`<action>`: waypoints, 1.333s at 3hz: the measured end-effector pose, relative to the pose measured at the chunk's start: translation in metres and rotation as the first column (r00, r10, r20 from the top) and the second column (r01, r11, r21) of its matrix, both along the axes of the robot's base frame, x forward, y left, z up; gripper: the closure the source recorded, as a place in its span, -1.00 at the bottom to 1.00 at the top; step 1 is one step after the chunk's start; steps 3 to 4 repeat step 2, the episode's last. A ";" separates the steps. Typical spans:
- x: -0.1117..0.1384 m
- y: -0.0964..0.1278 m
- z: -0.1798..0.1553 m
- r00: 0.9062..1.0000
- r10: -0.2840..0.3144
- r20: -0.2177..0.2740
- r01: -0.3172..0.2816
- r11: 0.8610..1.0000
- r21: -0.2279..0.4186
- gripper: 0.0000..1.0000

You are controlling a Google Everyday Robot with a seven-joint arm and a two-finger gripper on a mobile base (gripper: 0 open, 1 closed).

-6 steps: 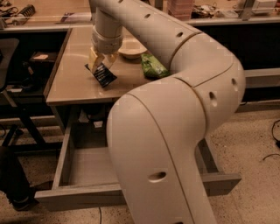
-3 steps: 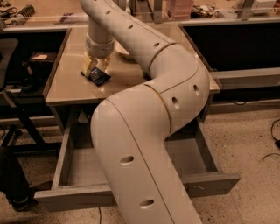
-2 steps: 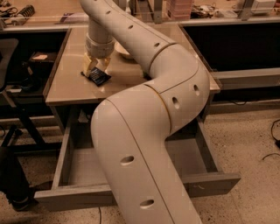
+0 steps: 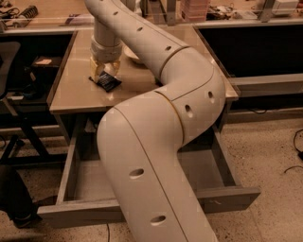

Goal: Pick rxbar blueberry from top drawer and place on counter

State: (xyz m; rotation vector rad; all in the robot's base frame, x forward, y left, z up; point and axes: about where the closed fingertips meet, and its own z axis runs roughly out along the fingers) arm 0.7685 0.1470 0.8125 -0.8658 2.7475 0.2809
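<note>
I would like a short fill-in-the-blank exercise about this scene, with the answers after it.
1. The rxbar blueberry rests on the ____, not in the drawer.
2. Below it, the top drawer stands ____.
3. The gripper hangs just ____ the rxbar blueberry.

Missing words: counter; open; above.

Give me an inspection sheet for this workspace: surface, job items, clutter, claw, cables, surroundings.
Surface: counter, beige, smooth, with a slight sheen.
Job's things: rxbar blueberry lies on the counter, left of centre; top drawer is pulled open, much of it hidden by the arm.
Clutter: pale dish on the counter, partly behind the arm.
Claw: claw is down at the bar, right over it.
Cables: dark cable on the floor at far right.
Surroundings: speckled floor; cluttered shelf behind the counter.
</note>
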 end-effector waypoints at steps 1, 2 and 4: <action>0.000 0.000 0.000 1.000 0.000 0.000 0.000 1.000 0.000 -1.00; 0.000 0.000 0.000 1.000 0.000 0.000 0.000 1.000 0.000 -1.00; 0.000 0.000 0.000 1.000 0.000 0.000 0.000 1.000 0.000 -1.00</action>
